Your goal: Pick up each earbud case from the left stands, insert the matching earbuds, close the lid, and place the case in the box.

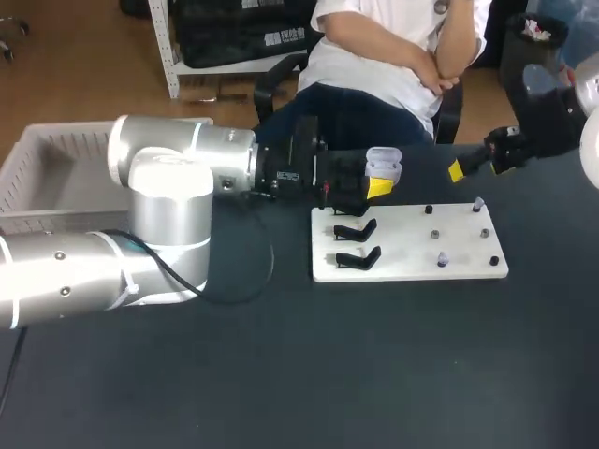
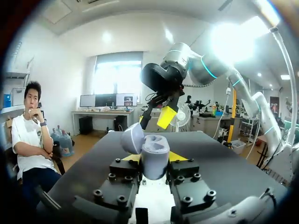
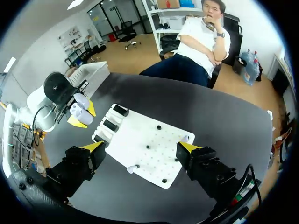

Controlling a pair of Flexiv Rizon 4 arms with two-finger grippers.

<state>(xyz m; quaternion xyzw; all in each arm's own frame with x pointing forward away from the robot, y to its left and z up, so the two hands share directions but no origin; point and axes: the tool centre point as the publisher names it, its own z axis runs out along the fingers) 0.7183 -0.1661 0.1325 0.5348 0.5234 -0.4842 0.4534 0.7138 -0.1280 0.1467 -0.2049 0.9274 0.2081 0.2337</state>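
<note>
My L gripper (image 1: 372, 184) is clamped on the earbud case (image 2: 154, 157), one finger each side. The lid (image 2: 132, 138) is flipped back and the mouth faces out twd my R arm. I hold the case off the table, over the far left corner of the white board (image 1: 412, 269), just beyond the three black stands (image 1: 356, 230).

My R gripper (image 3: 142, 147) hangs w/ fingers wide apart and nothing btwn them, up over the board's peg side.

Step in hand, as I judge it: R fetches a bud and seats it in the case.
- Keep L dead steady, mouth turned up twd R and lid out of the approach path.
- Bring R straight down on one earbud (image 3: 185, 138), pinch lightly and lift it plumb off its peg so it doesn't flick away.
- Line it up w/ the matching well before pressing.
- Press gently, since too much push could slide the case in my L grip.
- A 2nd earbud (image 3: 132, 168) waits at the board's near edge.

Containers:
- Case: both wells look unfilled from the L wrist.
- Stands: the three I can see are bare.
- Box (image 1: 37, 159): sits at the table's far left, well apart from the board. No case shows in the part I can see, and my L arm hides one corner.
</note>
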